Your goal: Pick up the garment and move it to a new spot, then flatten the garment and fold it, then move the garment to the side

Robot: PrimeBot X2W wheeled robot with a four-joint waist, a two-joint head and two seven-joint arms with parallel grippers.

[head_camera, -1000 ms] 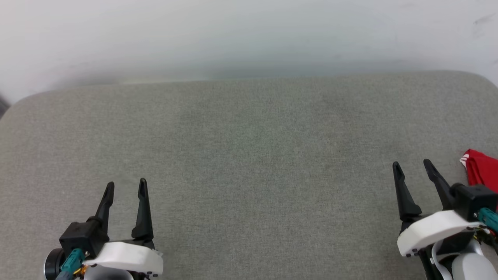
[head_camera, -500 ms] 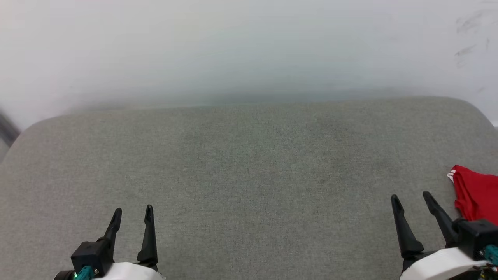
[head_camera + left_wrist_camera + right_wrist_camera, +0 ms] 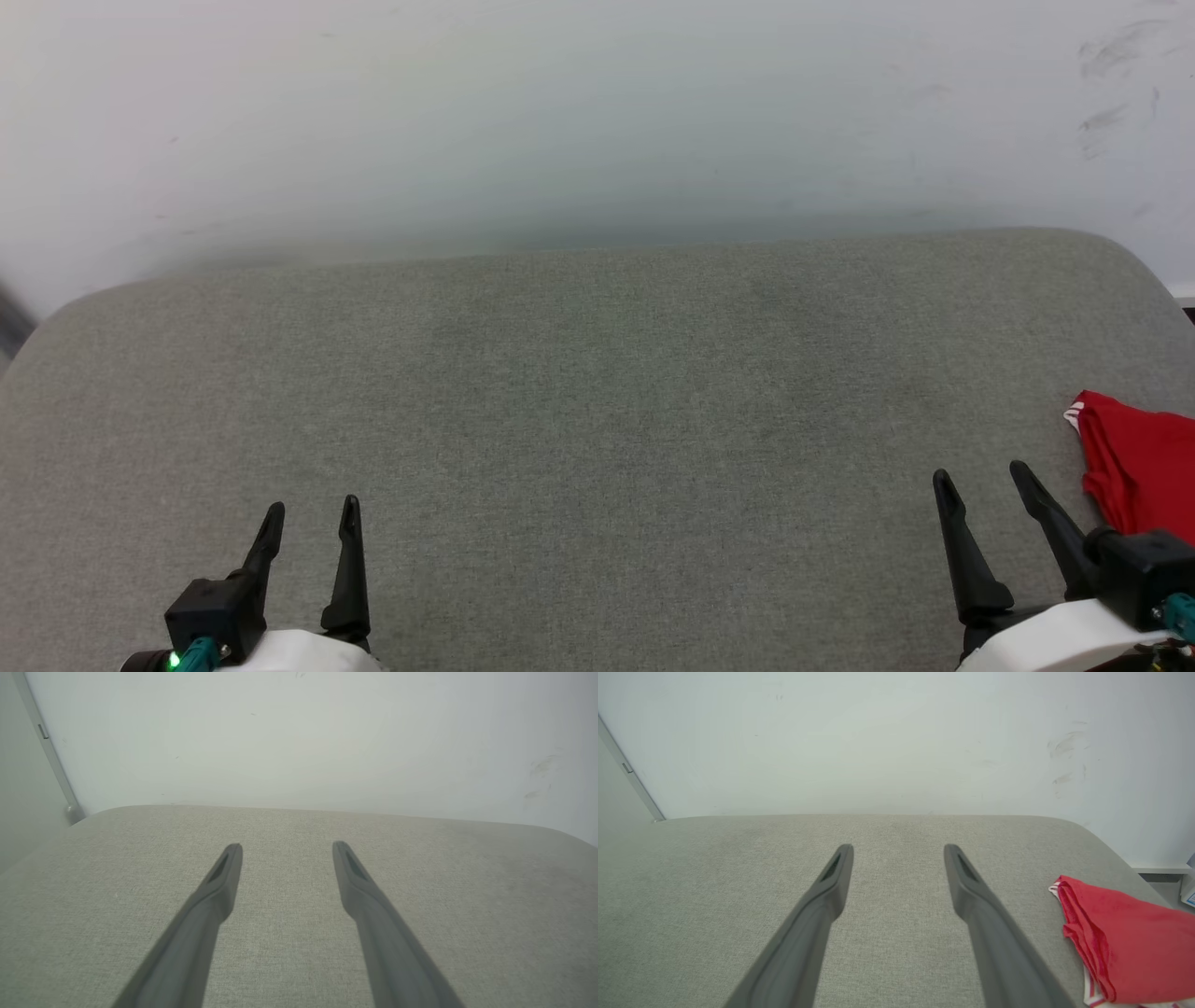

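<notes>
A: Where is the garment [image 3: 1134,467]?

B: It lies bunched on the grey padded surface [image 3: 597,392], near the surface's right edge. It is just to the right of the right gripper [image 3: 979,471] and does not touch it.

A: What does the right wrist view give?

B: Red cloth [image 3: 1129,942] folded over itself, with red-and-white striped trim at its near-left corner and along the bottom.

A: Any writing on it?

B: The folds hide the rest, so I cannot tell.

A: And the claws?

B: Both are spread and hold nothing. The right gripper [image 3: 899,848] has bare grey fabric between its two dark fingers. The left gripper [image 3: 313,505] sits at the lower left, well apart from the garment, with its fingers [image 3: 224,882] parted over the same fabric.

A: Anything else to read?

B: The pale wall [image 3: 597,112] behind carries faint scuff marks [image 3: 1106,56] at the upper right. At the right edge of the right wrist view a pale object with a blue patch [image 3: 1190,896] is cut off, too small to read.
</notes>
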